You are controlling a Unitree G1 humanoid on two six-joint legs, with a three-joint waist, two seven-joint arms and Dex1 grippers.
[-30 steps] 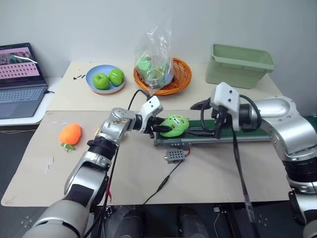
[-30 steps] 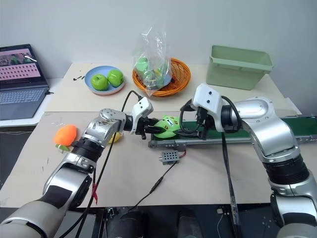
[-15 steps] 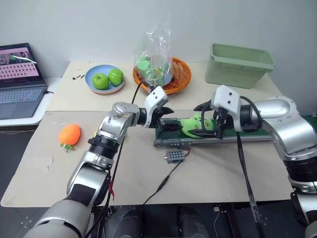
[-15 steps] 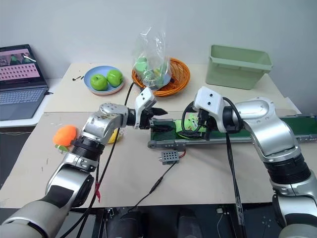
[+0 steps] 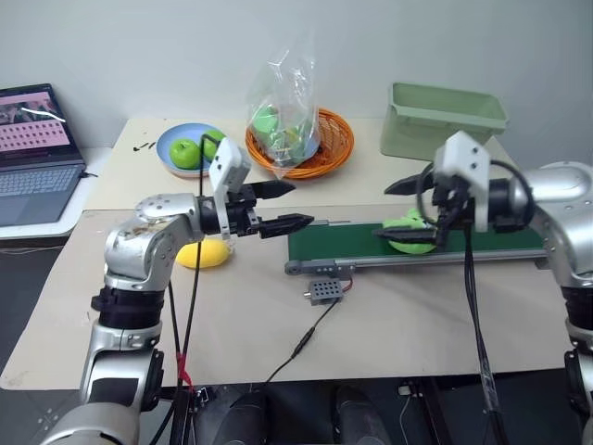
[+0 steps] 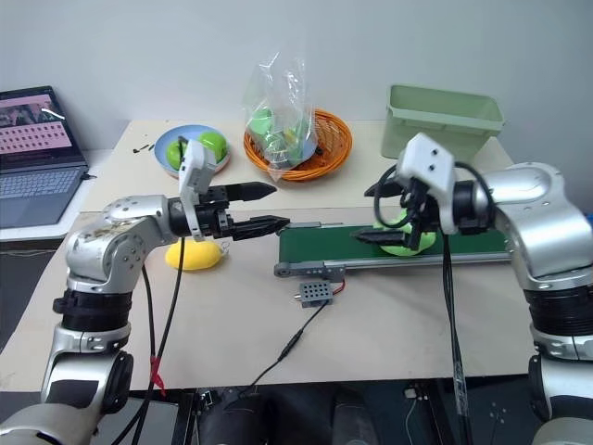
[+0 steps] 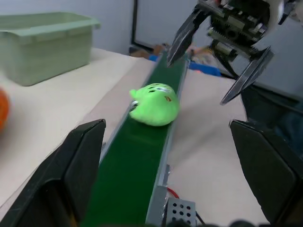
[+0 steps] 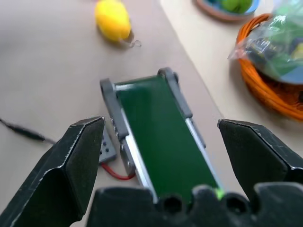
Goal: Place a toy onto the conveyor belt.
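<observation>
The lime-green toy (image 7: 154, 104) lies on the dark-green conveyor belt (image 5: 334, 246), toward its middle, and nothing holds it. My right gripper (image 5: 387, 211) hovers open just above and beside the toy, and its lower finger partly hides the toy (image 5: 412, 232) in the head views. My left gripper (image 5: 295, 204) is open and empty. It is held level above the belt's left end and points along the belt toward the toy. In the right wrist view the belt's roller end (image 8: 161, 127) lies between my fingers.
A yellow plush (image 5: 204, 255) lies left of the belt, under my left arm. A small grey box (image 5: 324, 292) with a cable sits in front of the belt. Behind are a blue plate of apples (image 5: 190, 148), an orange basket (image 5: 296, 139), a pale green bin (image 5: 445, 120) and a laptop (image 5: 32, 158).
My left gripper let go of the toy on the belt, opened wide and drew back up and to the left. The toy rode right along the belt. My right gripper shifted right and up.
</observation>
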